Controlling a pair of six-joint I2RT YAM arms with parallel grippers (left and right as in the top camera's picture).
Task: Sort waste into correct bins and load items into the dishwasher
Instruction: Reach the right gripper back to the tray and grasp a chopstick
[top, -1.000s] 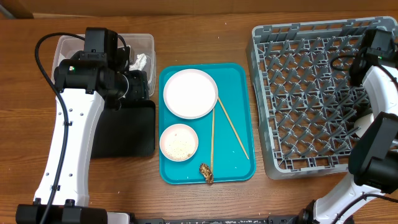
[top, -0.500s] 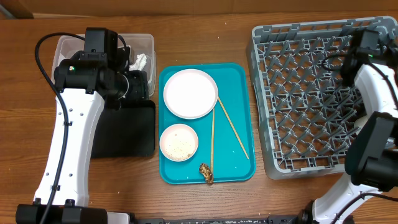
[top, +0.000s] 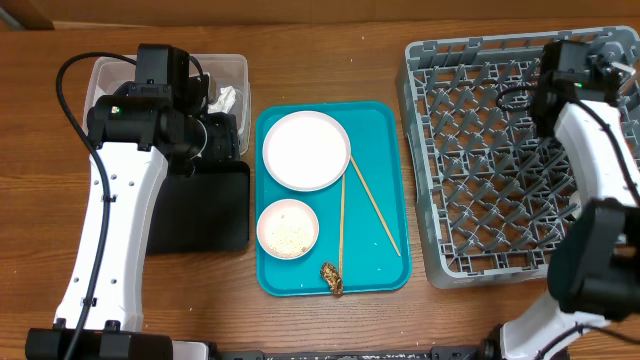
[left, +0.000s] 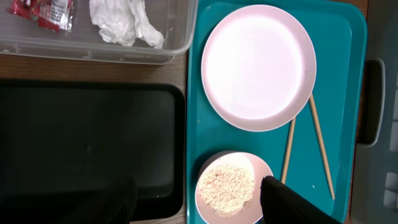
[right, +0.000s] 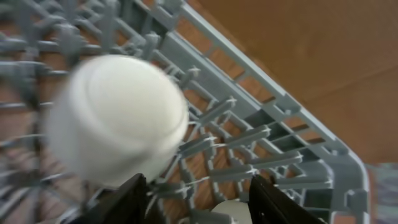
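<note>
A large white plate (top: 306, 150) (left: 258, 65), a small dish of rice (top: 288, 228) (left: 233, 186), two chopsticks (top: 372, 205) (left: 320, 149) and a brown food lump (top: 332, 278) lie on the teal tray (top: 385, 130). The clear tub (top: 240, 65) holds a white napkin (left: 124, 25) and a red wrapper (left: 46, 12). My left gripper (top: 225, 137) (left: 208, 202) hangs open between the black tray (left: 87, 143) and the rice dish, holding nothing. My right gripper (top: 612, 72) (right: 199, 199) is open over the grey dish rack (top: 480, 170). A blurred white cup (right: 118, 118) sits upside down in the rack, just beyond the fingers.
The black tray (top: 205, 210) lies in front of the clear tub, left of the teal tray. The rack's upright pegs (right: 249, 130) stand under my right gripper, with a white object partly showing below them. Bare wooden table surrounds everything.
My right gripper has opened and let go of the white cup, and the right arm has swung left across the back of the rack. The left arm has not moved.
</note>
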